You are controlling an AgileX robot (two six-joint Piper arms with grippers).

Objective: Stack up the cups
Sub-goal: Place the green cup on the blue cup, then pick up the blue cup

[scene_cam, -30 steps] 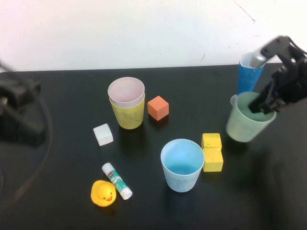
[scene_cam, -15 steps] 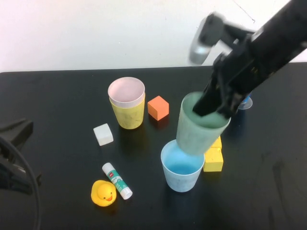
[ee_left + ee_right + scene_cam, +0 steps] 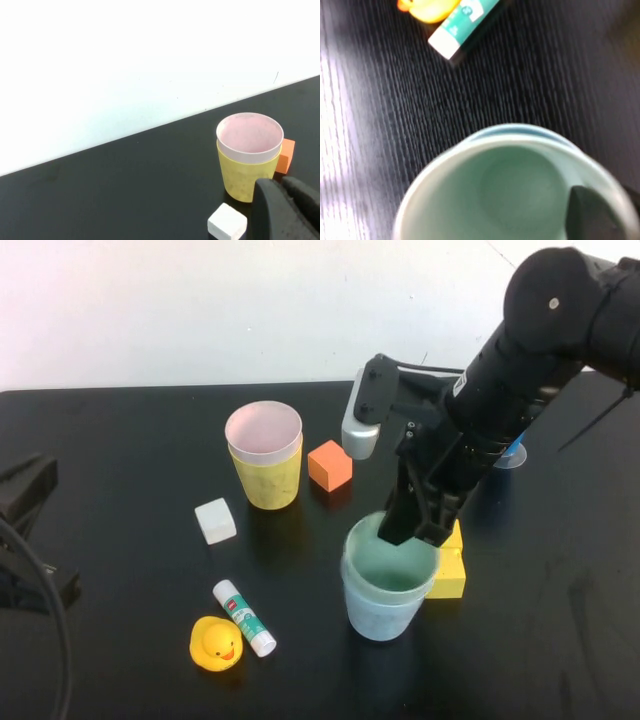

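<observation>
The pale green cup (image 3: 384,564) sits nested inside the light blue cup (image 3: 380,616) at the front centre. My right gripper (image 3: 413,530) is opening at the green cup's far rim. In the right wrist view one finger (image 3: 592,215) is inside the green cup (image 3: 510,190), and the blue rim (image 3: 520,129) shows just outside it. The pink cup (image 3: 263,430) is nested in the yellow cup (image 3: 266,482) at the back left, also seen in the left wrist view (image 3: 249,140). My left gripper (image 3: 28,530) is parked at the left edge, fingers (image 3: 280,210) together and empty.
An orange cube (image 3: 329,465) lies right of the yellow cup, and a white cube (image 3: 215,520) lies in front of it. A glue stick (image 3: 243,617) and a yellow duck (image 3: 215,643) lie front left. Yellow blocks (image 3: 450,578) touch the blue cup's right side. The dark-blue cone (image 3: 514,451) is mostly hidden behind my right arm.
My right arm carried the pale green cup from the back right, leftward and toward the front, and lowered it into the light blue cup. The left arm stayed at the left edge.
</observation>
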